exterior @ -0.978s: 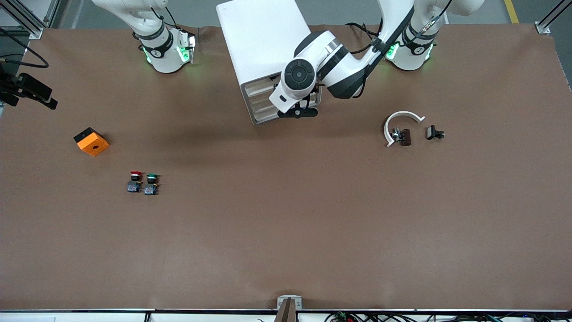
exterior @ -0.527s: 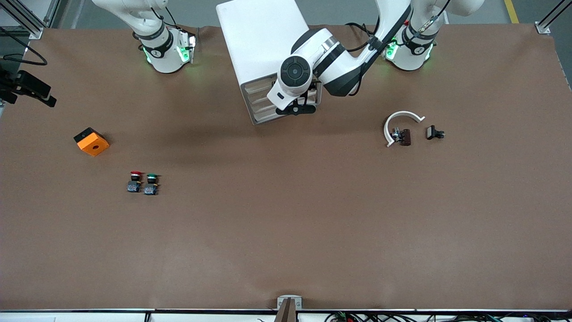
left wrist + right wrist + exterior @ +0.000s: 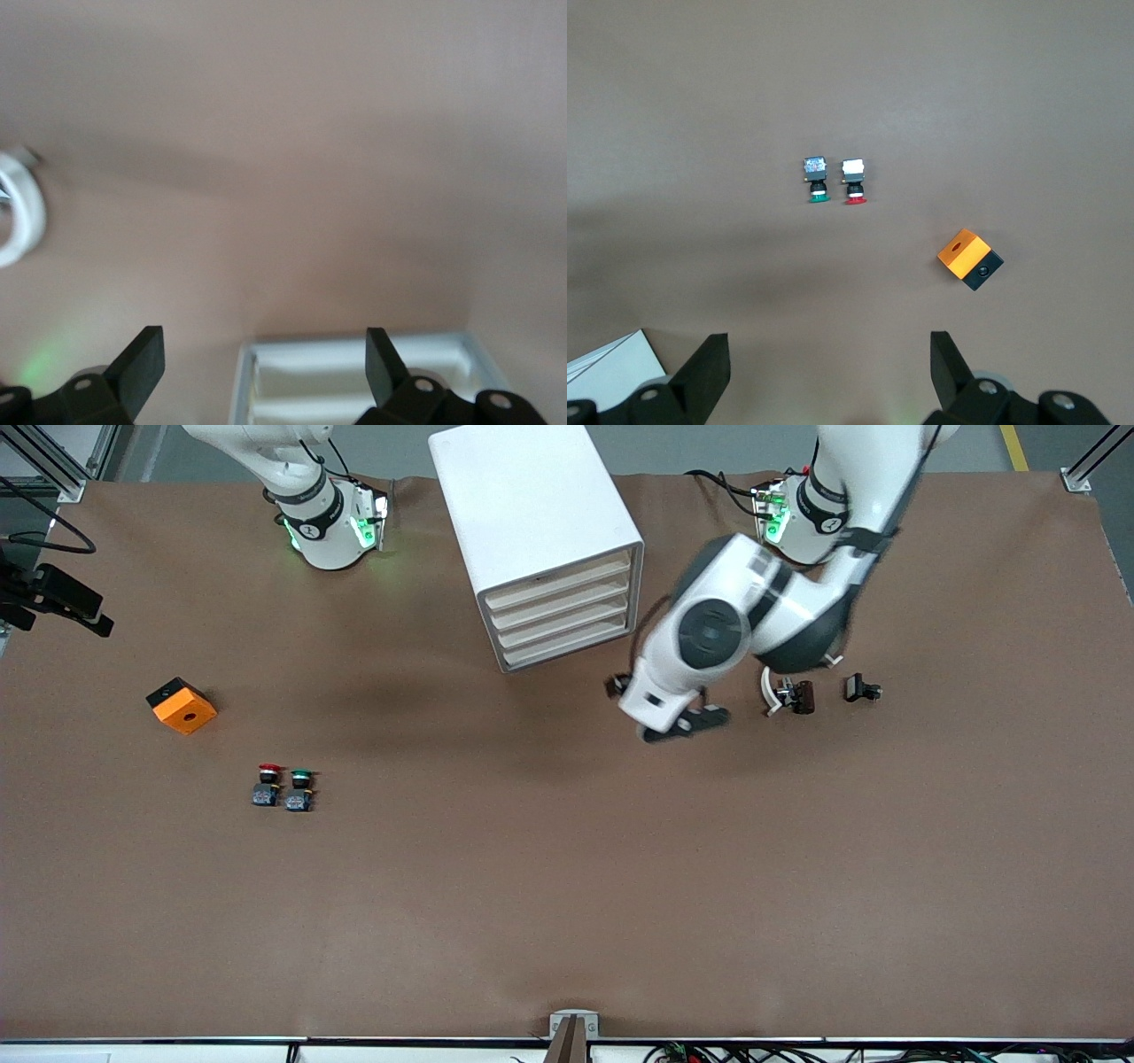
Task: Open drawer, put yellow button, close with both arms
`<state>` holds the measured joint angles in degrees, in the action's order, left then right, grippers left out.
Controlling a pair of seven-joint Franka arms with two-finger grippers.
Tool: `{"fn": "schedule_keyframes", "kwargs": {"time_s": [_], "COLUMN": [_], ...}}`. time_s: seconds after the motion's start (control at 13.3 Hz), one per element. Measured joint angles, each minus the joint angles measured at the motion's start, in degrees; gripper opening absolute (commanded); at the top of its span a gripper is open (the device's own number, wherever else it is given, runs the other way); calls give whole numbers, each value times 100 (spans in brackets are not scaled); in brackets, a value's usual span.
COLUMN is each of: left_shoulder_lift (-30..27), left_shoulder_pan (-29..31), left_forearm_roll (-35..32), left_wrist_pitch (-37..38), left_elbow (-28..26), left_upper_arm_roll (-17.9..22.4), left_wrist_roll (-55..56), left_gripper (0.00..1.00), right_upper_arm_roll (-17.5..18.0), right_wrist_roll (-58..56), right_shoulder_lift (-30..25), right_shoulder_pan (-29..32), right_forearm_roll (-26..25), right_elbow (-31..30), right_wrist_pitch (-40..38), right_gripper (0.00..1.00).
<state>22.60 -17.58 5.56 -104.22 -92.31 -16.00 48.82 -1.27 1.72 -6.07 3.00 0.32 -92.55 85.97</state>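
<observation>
Drawer (image 3: 560,581): uppermost of four cream-fronted trays in the tall white cabinet (image 3: 523,505), flush with the three below it; cabinet stands on the desk (image 3: 567,886) between the two arm bases.
Yellow button: the orange block on the desk.
Left tool (image 3: 666,710): in the air over bare desk beside the cabinet's front corner, toward the left arm's end; fingers (image 3: 142,363) spread wide, nothing between them.
Right tool (image 3: 824,376): raised high over the right arm's end of the desk, waiting; fingers (image 3: 704,367) wide apart, empty.
Red-capped button (image 3: 267,784): lying beside the green-capped button (image 3: 299,789), just apart, nearer the front camera than the orange block.
Orange block (image 3: 182,705): orange top with a hole, black side, near the right arm's end.
White curved piece (image 3: 769,693): partly hidden by the left arm, with small dark parts (image 3: 801,695) beside it.
</observation>
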Motion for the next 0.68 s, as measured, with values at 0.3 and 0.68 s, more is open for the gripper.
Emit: {"fn": "schedule_keyframes", "kwargs": {"time_s": [0.3, 0.68], "left_shoulder_lift": [-216, -962], "left_shoulder_pan": [1126, 2332], "left_forearm_roll": [-749, -1015], "left_wrist_pitch": [62, 280], "left_elbow": [308, 397], "left_upper_arm_roll": [7, 9], "left_wrist_roll": [-278, -1597], "left_gripper": [100, 100], "right_upper_arm_roll": [4, 6], "right_wrist_roll": [-1, -2], "right_shoulder_lift": [0, 0], "right_shoulder_pan": [-1, -2], "right_forearm_roll": [0, 0], "right_elbow": [3, 8], "right_wrist_pitch": [0, 0], "right_gripper": [100, 100]}}
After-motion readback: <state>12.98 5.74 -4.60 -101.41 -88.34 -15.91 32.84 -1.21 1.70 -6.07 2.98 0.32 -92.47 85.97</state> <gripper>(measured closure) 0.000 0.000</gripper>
